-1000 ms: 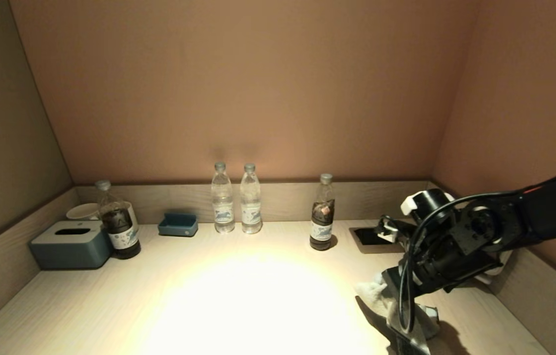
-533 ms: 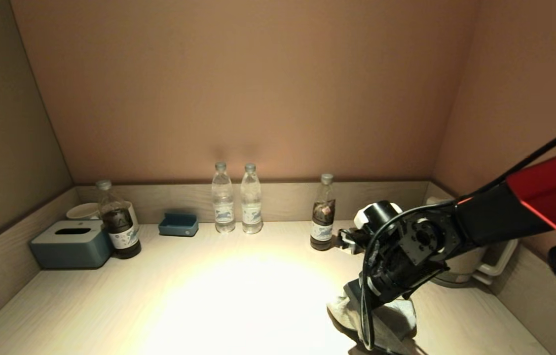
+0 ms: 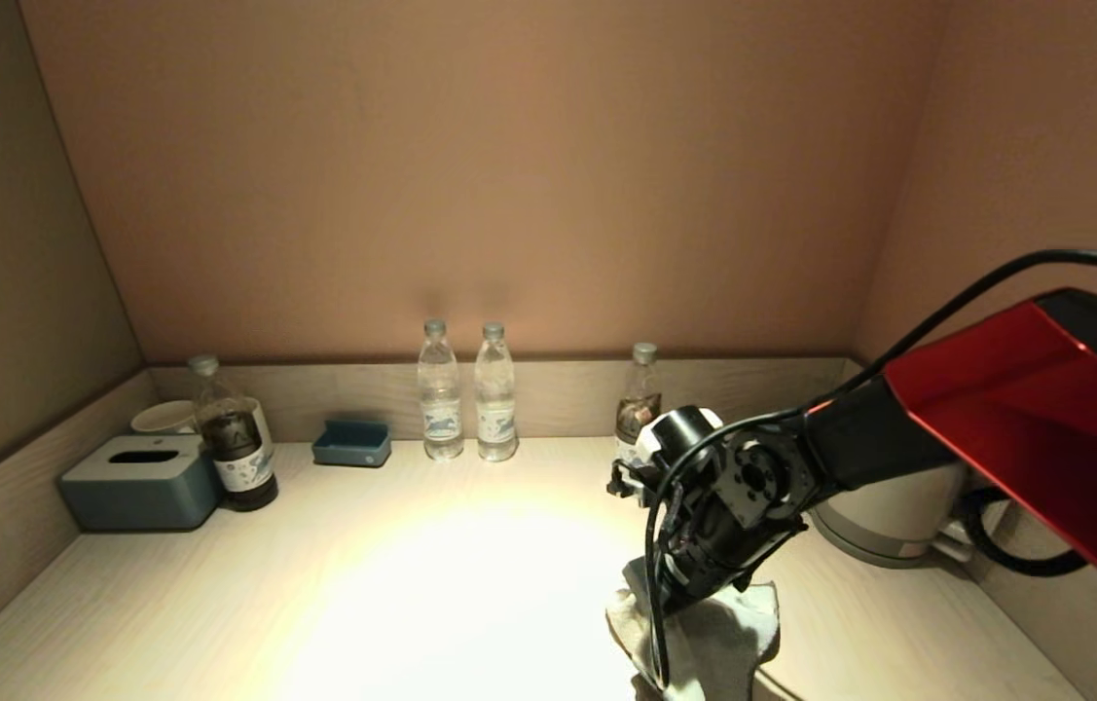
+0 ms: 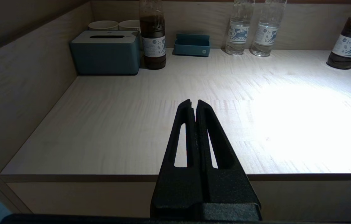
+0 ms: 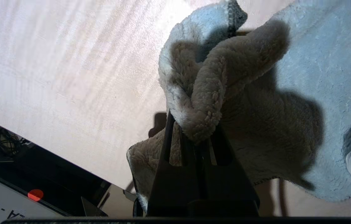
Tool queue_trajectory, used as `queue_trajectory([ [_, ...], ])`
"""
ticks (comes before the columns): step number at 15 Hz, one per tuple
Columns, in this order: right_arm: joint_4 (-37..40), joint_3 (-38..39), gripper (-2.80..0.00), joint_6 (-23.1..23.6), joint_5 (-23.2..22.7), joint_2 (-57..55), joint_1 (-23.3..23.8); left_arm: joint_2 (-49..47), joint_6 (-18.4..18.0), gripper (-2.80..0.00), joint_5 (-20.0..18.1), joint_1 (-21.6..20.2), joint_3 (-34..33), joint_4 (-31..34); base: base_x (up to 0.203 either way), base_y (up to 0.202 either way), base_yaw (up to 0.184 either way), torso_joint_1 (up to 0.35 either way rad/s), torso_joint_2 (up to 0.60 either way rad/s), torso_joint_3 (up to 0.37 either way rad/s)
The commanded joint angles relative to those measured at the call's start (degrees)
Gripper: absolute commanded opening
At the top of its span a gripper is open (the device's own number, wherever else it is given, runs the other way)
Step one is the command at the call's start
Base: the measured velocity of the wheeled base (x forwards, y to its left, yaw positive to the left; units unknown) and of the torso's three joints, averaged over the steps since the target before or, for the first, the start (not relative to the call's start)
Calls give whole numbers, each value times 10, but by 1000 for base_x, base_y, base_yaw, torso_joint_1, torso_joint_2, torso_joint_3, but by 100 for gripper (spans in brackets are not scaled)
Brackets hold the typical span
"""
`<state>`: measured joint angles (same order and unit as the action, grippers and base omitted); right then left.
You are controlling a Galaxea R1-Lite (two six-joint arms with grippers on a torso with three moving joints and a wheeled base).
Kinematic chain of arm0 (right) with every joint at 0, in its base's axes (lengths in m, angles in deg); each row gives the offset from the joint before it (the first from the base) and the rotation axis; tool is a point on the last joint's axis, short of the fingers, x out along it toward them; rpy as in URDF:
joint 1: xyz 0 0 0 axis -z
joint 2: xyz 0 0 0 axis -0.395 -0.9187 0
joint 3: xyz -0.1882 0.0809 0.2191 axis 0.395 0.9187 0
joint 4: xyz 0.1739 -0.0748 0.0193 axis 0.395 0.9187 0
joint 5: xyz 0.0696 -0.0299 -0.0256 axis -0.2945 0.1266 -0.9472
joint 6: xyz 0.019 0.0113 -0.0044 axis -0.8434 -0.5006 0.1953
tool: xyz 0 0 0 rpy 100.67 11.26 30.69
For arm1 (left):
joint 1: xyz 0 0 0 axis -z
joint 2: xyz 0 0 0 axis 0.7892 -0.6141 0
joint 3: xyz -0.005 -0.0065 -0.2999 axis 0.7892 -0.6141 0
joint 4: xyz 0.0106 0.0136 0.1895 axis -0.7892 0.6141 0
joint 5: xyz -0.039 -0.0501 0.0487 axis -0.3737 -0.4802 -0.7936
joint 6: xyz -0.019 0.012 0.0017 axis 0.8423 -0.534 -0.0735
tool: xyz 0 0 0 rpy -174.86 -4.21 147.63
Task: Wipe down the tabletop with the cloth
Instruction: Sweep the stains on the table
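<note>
Cloth (image 5: 256, 93) lies bunched on the desk (image 3: 412, 584) near its front right edge; we see the right claw (image 5: 198, 133) clamped on a fold. Left claw (image 4: 195, 105) closed, empty, at the desk's front.

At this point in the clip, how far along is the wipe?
Done: the right gripper has the cloth pinched, spread on the tabletop near the front edge, right of centre. In hand: a wiping stroke there. Left: the tabletop toward the tissue box. The left gripper is parked, shut, at the front edge.
</note>
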<state>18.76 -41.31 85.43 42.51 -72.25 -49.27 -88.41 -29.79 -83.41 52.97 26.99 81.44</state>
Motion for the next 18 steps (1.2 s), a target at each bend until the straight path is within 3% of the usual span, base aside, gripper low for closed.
queue_trajectory([
  [1,1,-33,-280,-27,14,-35,-17,0,0,-280,0,0,0,0,0,0,0,0,0,0],
  [5,7,-96,-280,-90,26,-78,-48,0,0,-280,0,0,0,0,0,0,0,0,0,0],
  [7,13,-125,-280,-123,54,-100,-63,0,0,-280,0,0,0,0,0,0,0,0,0,0],
  [15,58,-226,-280,-147,73,-134,-166,0,0,-280,0,0,0,0,0,0,0,0,0,0],
  [18,95,-310,-280,-149,75,-156,-197,0,0,-280,0,0,0,0,0,0,0,0,0,0],
])
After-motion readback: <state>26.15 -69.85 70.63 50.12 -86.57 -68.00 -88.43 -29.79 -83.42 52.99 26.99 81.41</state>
